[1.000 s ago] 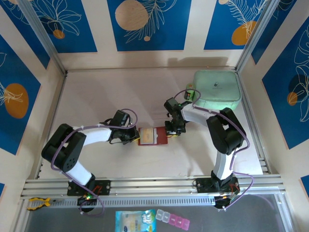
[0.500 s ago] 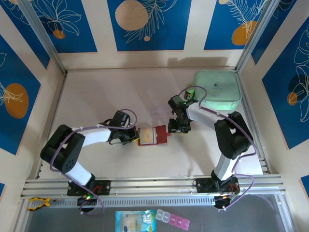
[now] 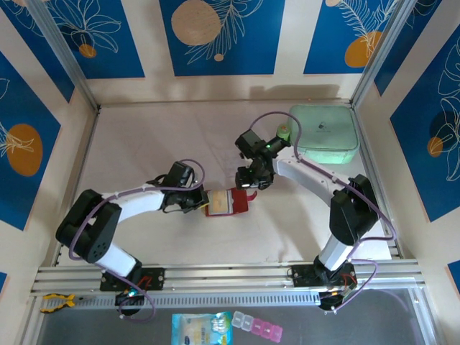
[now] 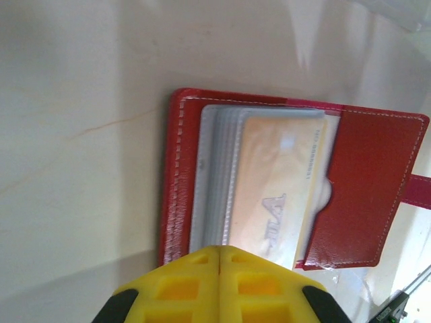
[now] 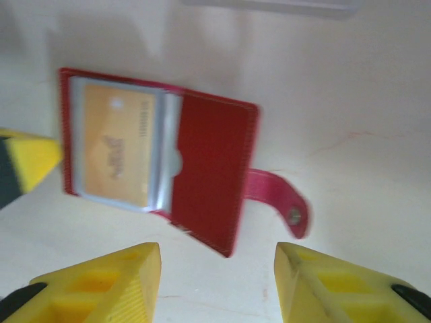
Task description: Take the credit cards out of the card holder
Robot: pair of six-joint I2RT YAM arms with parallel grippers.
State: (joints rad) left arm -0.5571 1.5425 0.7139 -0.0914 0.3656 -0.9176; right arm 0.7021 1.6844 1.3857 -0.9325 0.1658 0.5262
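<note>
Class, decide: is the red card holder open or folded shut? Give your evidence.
Open. The card holder lies spread flat, a credit card showing inside and the snap tab unfastened to one side.

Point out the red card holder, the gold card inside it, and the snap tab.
card holder [image 5: 212, 168]: right wrist view, on the plain red flap.
gold card [image 4: 276, 192]: left wrist view, middle of its face.
snap tab [image 5: 273, 188]: right wrist view, middle of the strap.
</note>
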